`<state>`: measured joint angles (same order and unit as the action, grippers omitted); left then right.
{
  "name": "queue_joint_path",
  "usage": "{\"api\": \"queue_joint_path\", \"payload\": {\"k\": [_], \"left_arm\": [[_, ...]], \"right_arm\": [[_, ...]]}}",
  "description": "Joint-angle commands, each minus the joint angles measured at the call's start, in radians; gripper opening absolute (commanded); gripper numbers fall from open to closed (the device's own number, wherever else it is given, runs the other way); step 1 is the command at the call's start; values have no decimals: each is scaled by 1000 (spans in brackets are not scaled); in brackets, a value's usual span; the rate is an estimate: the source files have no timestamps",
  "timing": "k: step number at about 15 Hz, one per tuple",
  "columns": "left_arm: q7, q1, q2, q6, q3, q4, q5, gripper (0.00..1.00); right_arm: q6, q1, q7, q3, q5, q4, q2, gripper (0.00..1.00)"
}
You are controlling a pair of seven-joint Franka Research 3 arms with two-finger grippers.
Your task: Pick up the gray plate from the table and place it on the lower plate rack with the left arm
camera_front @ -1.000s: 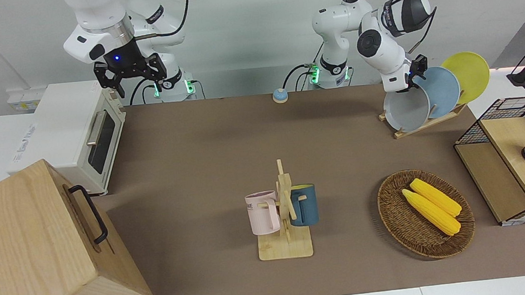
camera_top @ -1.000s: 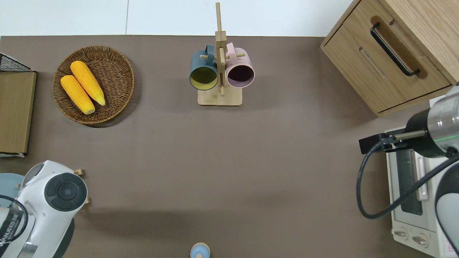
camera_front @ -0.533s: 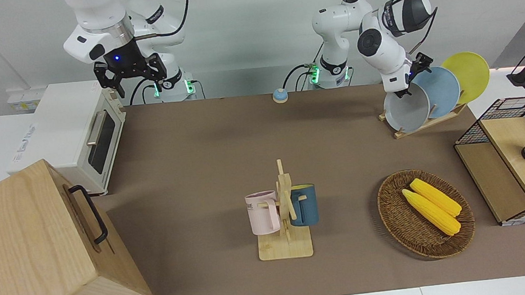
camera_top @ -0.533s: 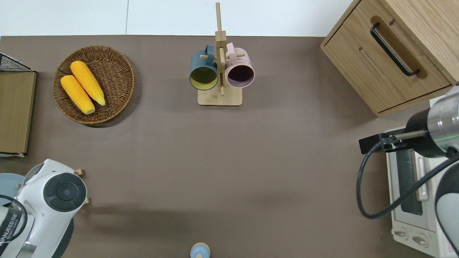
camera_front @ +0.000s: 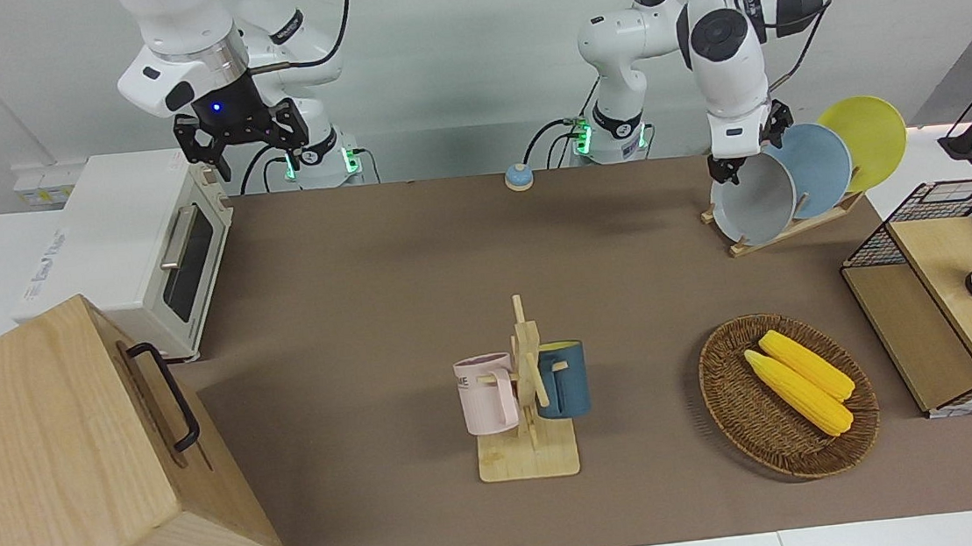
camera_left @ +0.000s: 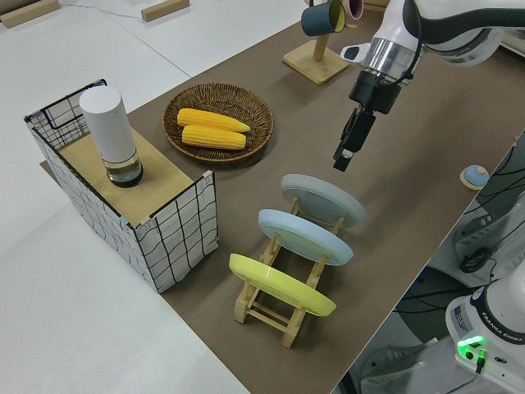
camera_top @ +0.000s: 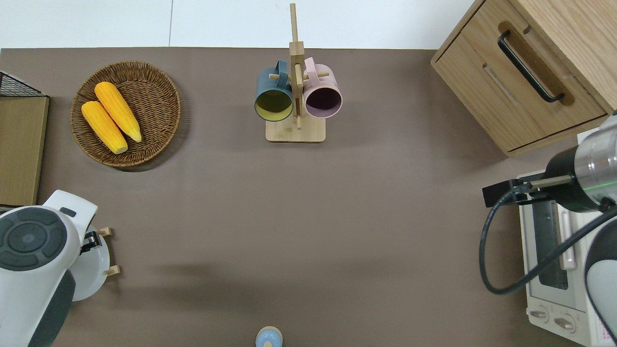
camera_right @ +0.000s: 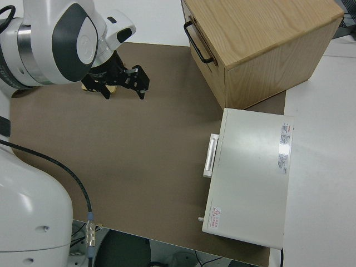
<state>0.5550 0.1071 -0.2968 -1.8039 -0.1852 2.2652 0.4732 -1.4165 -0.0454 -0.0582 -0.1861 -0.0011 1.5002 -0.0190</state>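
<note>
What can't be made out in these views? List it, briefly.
Overhead view: the left arm covers most of the gray plate and all but two peg ends of the lower plate rack.
Overhead view: the edge cuts off the toaster oven.

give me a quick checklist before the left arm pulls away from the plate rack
1. gray plate stands in a slot of the lower plate rack, apart from the gripper: ok.
2. left gripper is lifted off the plate: ok.
3. Its fingers open: ok.
4. light blue plate and yellow plate sit in their own slots: ok.
5. Plate steady in its slot: cannot tell.
6. Right arm parked: ok.
</note>
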Motion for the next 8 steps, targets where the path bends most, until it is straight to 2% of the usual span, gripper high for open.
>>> {"api": "queue_joint_path", "payload": {"k": [1,3,5,7,8], "left_arm": [[-197,-4,19,92,15,-132,-172,998],[-301,2,19,118,16,-196,-319,998],[-325,-9,19,124,15,-234,-408,993],[-374,-14,21,124,6,-263,-436,993],[-392,-14,19,124,4,-268,-491,993]], "right_arm": [[14,-10,0,-6,10,-6,-2,990],[14,-10,0,-6,10,-6,-2,987],[14,-10,1,-6,10,-6,-2,987],[14,-10,0,-6,10,-6,-2,987],[14,-10,0,-6,10,-6,-2,987]]}}
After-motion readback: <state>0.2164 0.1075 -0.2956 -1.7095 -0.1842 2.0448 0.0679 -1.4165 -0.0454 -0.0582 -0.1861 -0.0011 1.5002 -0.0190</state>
